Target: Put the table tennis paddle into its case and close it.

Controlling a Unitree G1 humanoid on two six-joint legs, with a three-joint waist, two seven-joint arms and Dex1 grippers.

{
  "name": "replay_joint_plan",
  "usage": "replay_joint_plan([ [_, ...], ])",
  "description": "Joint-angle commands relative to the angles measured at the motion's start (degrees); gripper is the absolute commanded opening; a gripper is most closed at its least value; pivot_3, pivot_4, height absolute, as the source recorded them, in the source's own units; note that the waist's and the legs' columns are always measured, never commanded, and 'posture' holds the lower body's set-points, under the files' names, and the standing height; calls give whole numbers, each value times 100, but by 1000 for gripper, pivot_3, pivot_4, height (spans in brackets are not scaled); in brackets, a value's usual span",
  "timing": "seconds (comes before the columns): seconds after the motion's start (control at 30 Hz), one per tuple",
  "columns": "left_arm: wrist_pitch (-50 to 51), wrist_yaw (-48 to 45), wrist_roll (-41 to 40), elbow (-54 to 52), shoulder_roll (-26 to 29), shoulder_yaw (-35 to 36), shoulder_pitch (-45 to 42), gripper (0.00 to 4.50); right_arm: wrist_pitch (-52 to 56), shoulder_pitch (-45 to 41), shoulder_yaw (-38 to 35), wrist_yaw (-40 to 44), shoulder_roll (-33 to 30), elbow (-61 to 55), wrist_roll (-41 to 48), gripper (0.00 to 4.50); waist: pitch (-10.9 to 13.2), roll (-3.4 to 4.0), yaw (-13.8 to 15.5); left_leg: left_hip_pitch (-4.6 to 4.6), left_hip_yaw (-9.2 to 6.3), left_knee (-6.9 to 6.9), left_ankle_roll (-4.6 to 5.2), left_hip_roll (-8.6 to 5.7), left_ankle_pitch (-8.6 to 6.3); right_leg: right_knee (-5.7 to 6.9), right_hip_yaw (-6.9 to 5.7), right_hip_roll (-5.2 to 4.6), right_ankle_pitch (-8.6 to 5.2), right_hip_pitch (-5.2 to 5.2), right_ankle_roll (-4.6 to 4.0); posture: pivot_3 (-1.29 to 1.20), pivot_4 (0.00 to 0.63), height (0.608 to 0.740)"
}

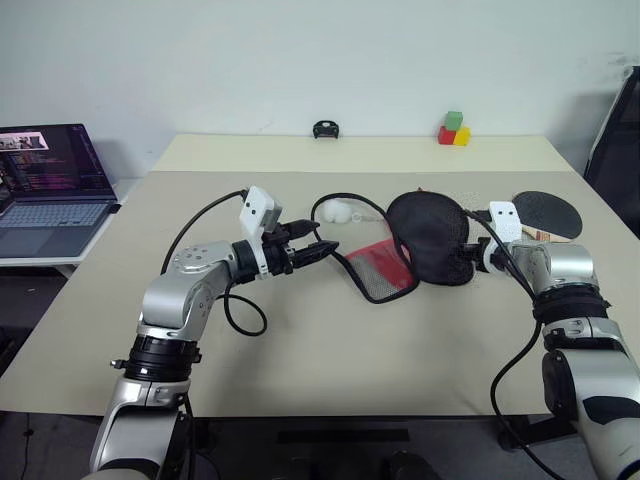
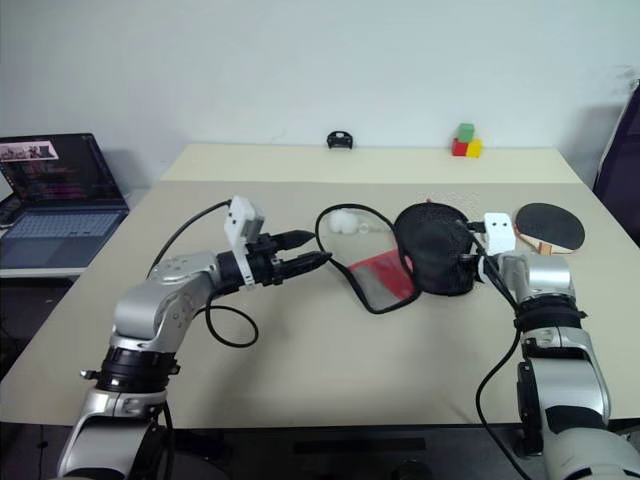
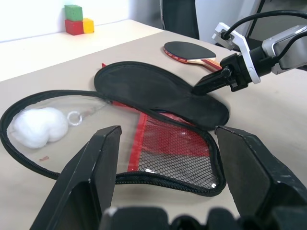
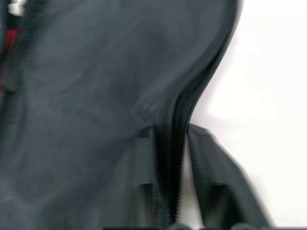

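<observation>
Fingers [image 1: 318, 246] of our left gripper [image 1: 322, 246] stand spread and empty at the middle of the table [image 1: 300, 360], pointing at the case [image 1: 405, 250], which lies unzipped just beyond them, mesh half flat, black half lifted. Our right gripper [image 1: 474, 256] has that raised flap's edge between its fingers; we cannot tell whether they still pinch it. Farther off, near the table's right edge, lies the table tennis paddle [image 1: 547, 212], well apart from our left gripper but close to the right.
</observation>
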Motion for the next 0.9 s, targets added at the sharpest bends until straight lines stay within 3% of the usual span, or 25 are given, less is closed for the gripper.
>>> replay_joint_plan([
  [0.03,-44,23,-18,-233,9,55,-41,3406,-106,-112,-103,54,-129,-189,-3,2677,0,0,-1,0,0,0,0,0,0,0,0,0,0,0,0,0,150,740],
  [0.37,-40,104,-46,-306,1,97,11,3406,181,197,-492,156,-378,-1383,298,2677,0,0,21,-5,-3,1,0,0,0,-2,-1,-1,0,0,0,0,150,740],
  [0.43,-49,129,-47,-299,-5,102,1,3406,96,304,-665,-11,-470,-1494,256,3034,0,0,30,-5,-4,2,1,0,0,-2,-1,-1,0,0,0,0,150,740],
  [0.57,-101,169,51,-239,-24,19,-81,3406,-269,374,-983,-552,-584,-1163,83,4285,0,0,39,-7,-4,3,2,-1,-1,-1,-1,-2,0,0,0,0,150,740],
  [0.9,-196,216,339,67,-190,-216,-529,3406,-2118,57,-1021,-1410,-631,861,-404,4285,0,0,15,-6,9,3,0,1,2,0,0,-1,0,0,0,0,150,740],
])
